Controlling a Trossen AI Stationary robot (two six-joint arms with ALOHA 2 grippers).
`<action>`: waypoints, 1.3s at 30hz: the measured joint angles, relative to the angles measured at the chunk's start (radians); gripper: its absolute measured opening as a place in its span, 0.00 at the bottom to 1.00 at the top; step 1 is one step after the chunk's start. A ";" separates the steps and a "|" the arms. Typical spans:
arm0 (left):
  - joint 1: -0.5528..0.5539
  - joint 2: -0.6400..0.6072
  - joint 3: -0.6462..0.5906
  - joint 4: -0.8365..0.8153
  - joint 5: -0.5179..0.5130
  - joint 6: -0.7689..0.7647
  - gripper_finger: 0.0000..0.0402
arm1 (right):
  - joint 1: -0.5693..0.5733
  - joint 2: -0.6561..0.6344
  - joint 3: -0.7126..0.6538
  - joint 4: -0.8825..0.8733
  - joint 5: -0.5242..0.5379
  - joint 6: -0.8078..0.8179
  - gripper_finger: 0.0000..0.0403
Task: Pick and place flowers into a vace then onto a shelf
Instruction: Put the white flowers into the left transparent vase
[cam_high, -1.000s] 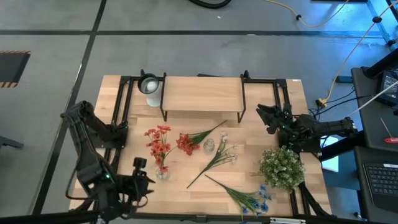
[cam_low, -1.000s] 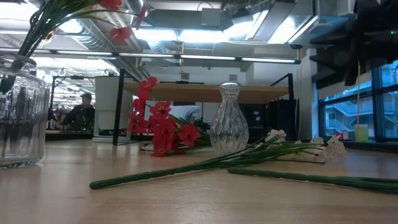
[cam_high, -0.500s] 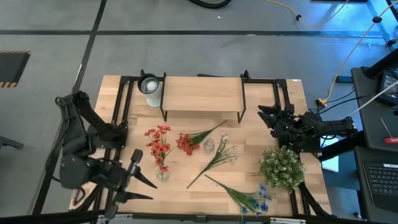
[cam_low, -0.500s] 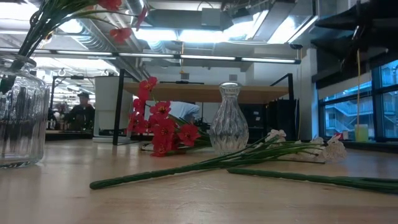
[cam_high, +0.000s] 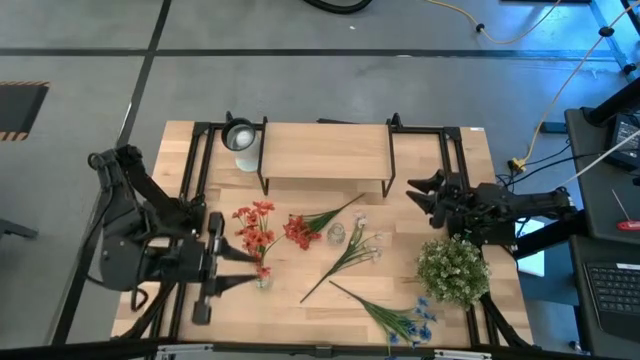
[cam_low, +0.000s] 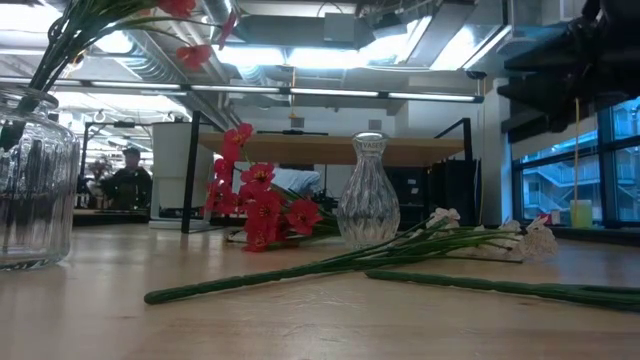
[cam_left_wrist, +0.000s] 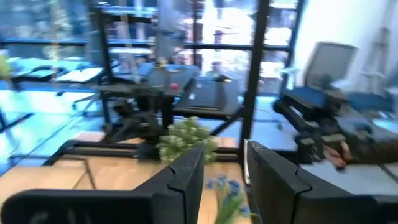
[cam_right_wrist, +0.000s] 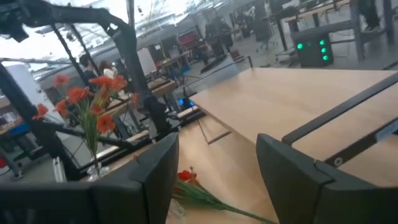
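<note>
Red-orange flowers (cam_high: 255, 232) stand in a ribbed glass vase (cam_high: 261, 278) at the table's near left, also in the low view (cam_low: 30, 190). A second red flower (cam_high: 300, 232), a white-blossomed stem (cam_high: 350, 255) and a blue-blossomed stem (cam_high: 395, 320) lie flat on the table. A small clear vase (cam_high: 337, 234) stands upright mid-table (cam_low: 368, 205). The shelf (cam_high: 325, 152) stands at the far edge. My left gripper (cam_high: 248, 268) is open, level, just left of the ribbed vase (cam_left_wrist: 225, 168). My right gripper (cam_high: 412, 192) is open beside the shelf's right end (cam_right_wrist: 214, 168).
A bushy green-and-white plant (cam_high: 453, 268) stands at the table's right, close under my right arm. A round jar (cam_high: 240, 135) sits by the shelf's left end. Black frame rails (cam_high: 195, 170) run along both sides. People show in the room beyond (cam_low: 128, 175).
My left gripper has swung from the table's near-left corner toward the ribbed vase and turned, so its fingers now point toward the right edge. My right gripper has drifted slightly toward the table's near edge. The flowers and vases have stayed where they were.
</note>
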 joint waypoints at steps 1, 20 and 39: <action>0.006 -0.001 0.000 -0.001 -0.014 -0.014 0.28 | 0.000 0.006 0.000 0.000 -0.004 0.000 0.54; 0.133 -0.054 0.000 -0.077 -0.161 -0.191 0.20 | 0.001 0.215 0.088 0.016 -0.172 -0.046 0.54; 0.214 -0.062 0.000 -0.218 -0.045 -0.251 0.20 | 0.145 1.192 0.859 -0.520 -0.280 -0.497 0.54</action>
